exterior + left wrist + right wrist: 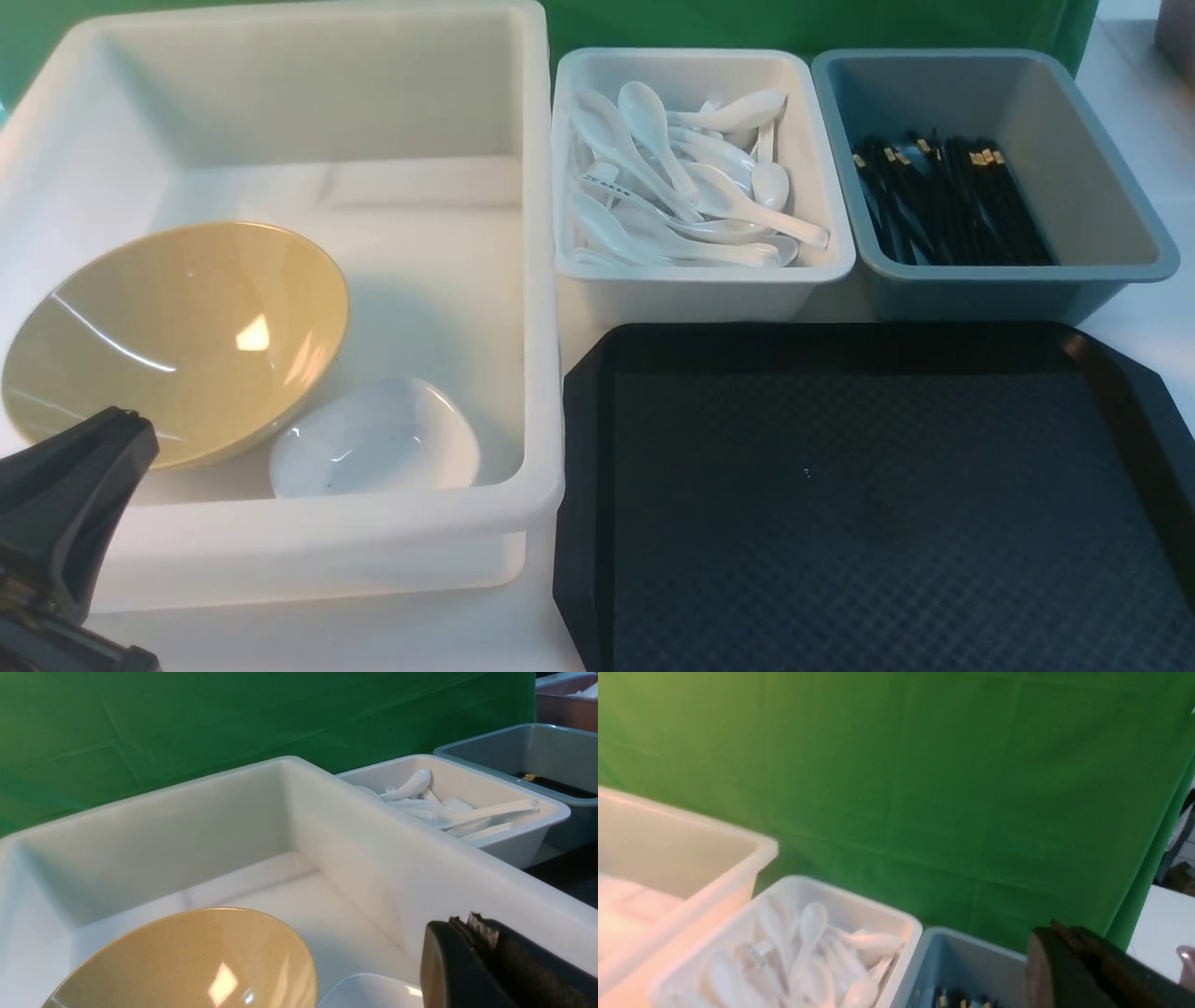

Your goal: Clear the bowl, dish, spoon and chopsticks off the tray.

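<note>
The black tray (840, 504) lies bare at the front right. The olive-yellow bowl (177, 341) leans tilted inside the large white bin (541, 280), next to a small white dish (373, 439). The bowl (187, 961) also shows in the left wrist view. White spoons (700, 177) lie heaped in the small white bin; I cannot tell the task's spoon from the others. Black chopsticks (943, 201) lie in the grey-blue bin. My left gripper (117, 420) is shut and empty, at the near left of the large bin, its tip (462, 921) at the bowl's near edge. My right gripper (1057, 928) is shut and empty, out of the front view.
The small white bin (822, 271) and the grey-blue bin (1130, 271) stand side by side behind the tray. A green backdrop (924, 765) hangs behind the bins. The large bin's near wall (327, 551) is close to my left gripper.
</note>
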